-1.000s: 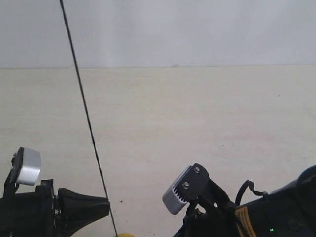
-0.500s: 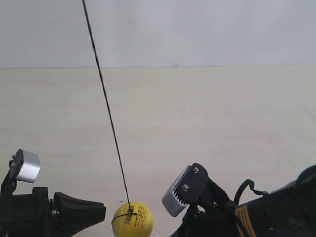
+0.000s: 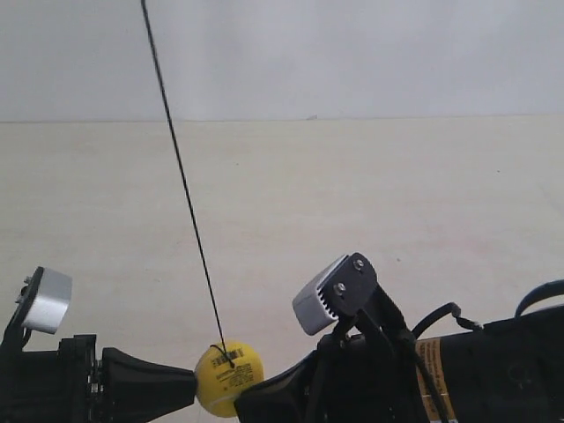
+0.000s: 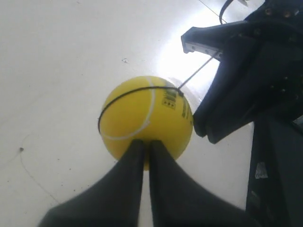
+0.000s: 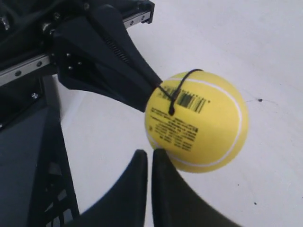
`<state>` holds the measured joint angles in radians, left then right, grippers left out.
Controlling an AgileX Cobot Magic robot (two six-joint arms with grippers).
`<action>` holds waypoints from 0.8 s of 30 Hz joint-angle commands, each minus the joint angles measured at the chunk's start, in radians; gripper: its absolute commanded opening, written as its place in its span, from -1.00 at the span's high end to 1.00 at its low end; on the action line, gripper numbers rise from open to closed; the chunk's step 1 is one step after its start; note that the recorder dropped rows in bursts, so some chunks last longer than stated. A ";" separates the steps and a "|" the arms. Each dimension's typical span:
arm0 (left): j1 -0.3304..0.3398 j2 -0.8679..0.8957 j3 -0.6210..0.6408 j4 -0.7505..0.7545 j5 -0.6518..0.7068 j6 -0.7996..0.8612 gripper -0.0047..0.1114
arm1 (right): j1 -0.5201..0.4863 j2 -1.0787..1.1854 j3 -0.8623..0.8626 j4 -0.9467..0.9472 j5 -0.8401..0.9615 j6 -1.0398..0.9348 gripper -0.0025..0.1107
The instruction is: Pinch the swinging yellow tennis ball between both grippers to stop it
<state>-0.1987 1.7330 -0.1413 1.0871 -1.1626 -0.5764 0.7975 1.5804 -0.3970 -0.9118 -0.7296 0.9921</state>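
Observation:
The yellow tennis ball (image 3: 229,378) hangs on a thin black cord (image 3: 181,181) low in the exterior view, between the two black arm ends. My left gripper (image 4: 147,144) is shut, its pointed tips pressed against the ball (image 4: 147,118). From the opposite side my right gripper (image 5: 150,153) is shut too, one tip touching the ball's (image 5: 196,120) lower edge beside the barcode label (image 5: 193,101). In the exterior view the left gripper (image 3: 189,388) is at the left, the right gripper (image 3: 242,407) at the right.
A pale tabletop (image 3: 370,203) spreads under the ball to a white wall (image 3: 352,53) behind. Grey ribbed camera blocks (image 3: 319,301) sit atop each arm. Cables (image 3: 445,317) loop over the right arm.
The ball swung in from below the frame and now sits between the grippers. The right arm moved left and up against it; the left gripper barely moved on the other side.

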 commanded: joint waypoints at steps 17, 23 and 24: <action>-0.007 -0.008 0.000 0.005 -0.018 0.013 0.84 | 0.001 -0.002 0.001 0.067 0.081 -0.089 0.96; -0.007 -0.008 0.000 0.007 -0.018 0.013 0.84 | 0.001 -0.002 0.001 0.067 0.081 -0.089 0.96; -0.007 -0.008 0.000 0.009 -0.018 0.013 0.84 | 0.001 -0.002 0.001 0.067 0.081 -0.089 0.96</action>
<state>-0.1987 1.7330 -0.1413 1.0896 -1.1662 -0.5677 0.7975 1.5804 -0.3970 -0.8481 -0.6504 0.9161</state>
